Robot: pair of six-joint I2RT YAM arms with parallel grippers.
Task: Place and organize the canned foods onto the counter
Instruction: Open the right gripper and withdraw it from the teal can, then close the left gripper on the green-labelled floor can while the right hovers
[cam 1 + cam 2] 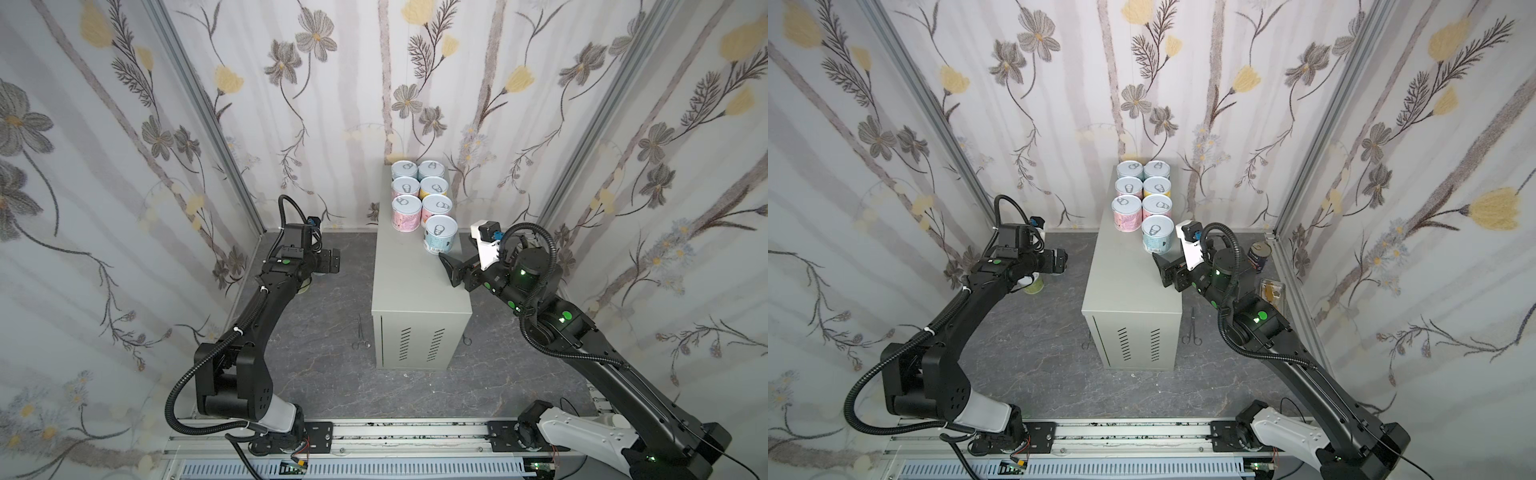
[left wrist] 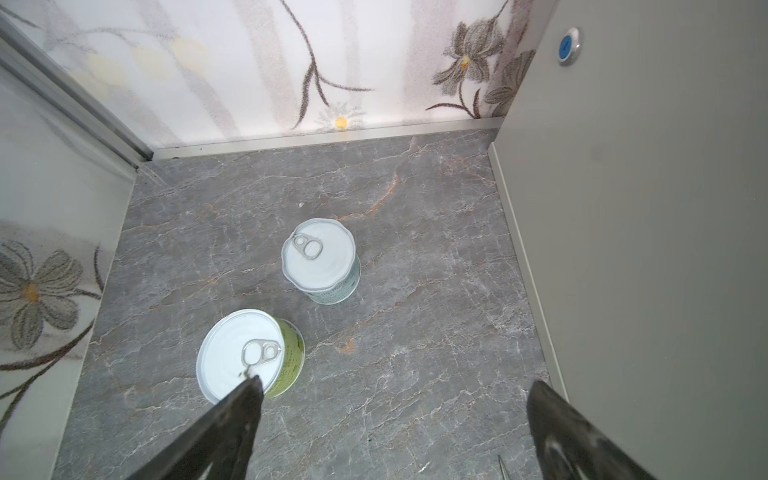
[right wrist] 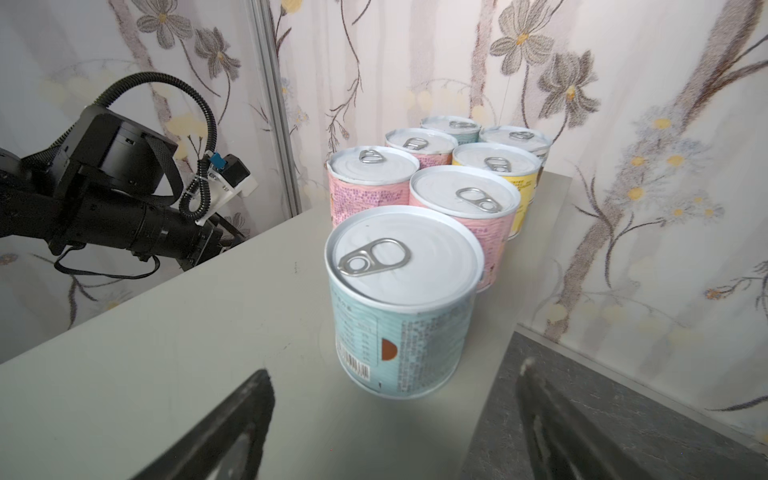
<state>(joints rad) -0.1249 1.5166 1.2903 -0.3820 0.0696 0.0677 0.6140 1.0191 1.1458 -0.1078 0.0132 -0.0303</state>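
Several canned foods stand in two rows at the far end of the counter (image 1: 415,291) (image 1: 1129,291), a tall light-grey cabinet. The nearest is a blue-labelled can (image 1: 439,234) (image 1: 1158,235) (image 3: 401,303). My right gripper (image 1: 451,270) (image 1: 1163,270) (image 3: 394,386) is open just short of that can and clear of it. My left gripper (image 1: 330,261) (image 1: 1059,261) (image 2: 397,382) hangs open over the floor left of the counter. Below it stand a green can (image 2: 249,353) (image 1: 1034,284) and a pale teal can (image 2: 320,259). A dark-blue can (image 1: 1259,255) stands on the floor at the right wall.
A small metal tray (image 1: 1272,291) sits on the floor by the right wall, partly behind my right arm. Scissors (image 1: 1192,330) (image 1: 360,332) lie on the floor beside the counter. Patterned walls close in the left, back and right sides.
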